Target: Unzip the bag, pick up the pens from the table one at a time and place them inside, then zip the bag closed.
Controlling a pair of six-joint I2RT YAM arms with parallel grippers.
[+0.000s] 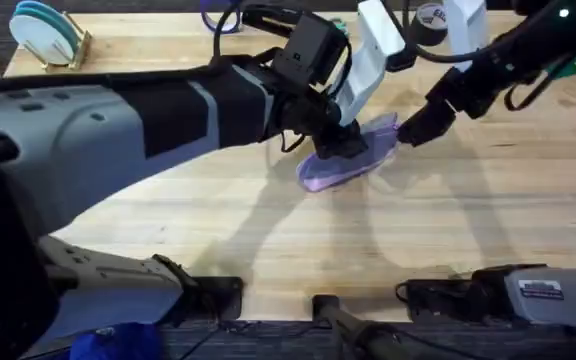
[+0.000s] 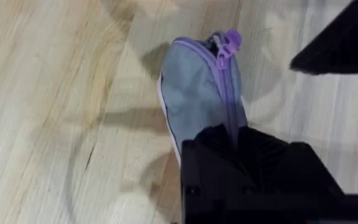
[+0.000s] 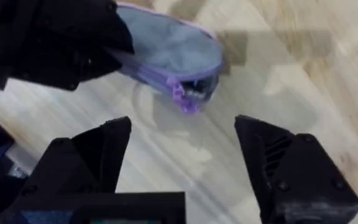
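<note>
Firmly, the left gripper (image 1: 343, 140) pinched the bag (image 1: 340, 165) (lavender fabric); the right gripper (image 3: 182, 149) hovered beside its zipper pull (image 3: 180, 96), jaws spread.

One purple bag (image 1: 343, 160) is held above the one wooden worktop (image 1: 268, 240) by the left tool (image 1: 340, 142), with the right tool (image 1: 408, 130) just beside its far end. That makes two tools, one per arm. The bag carries one zipper with one purple pull tab (image 2: 230, 42), seen between the right tool's two spread fingers (image 3: 98, 155) and a little ahead of them. Well away from both tools, at the worktop's far left corner, stands one rack of pale blue plates (image 1: 48, 32).
</note>
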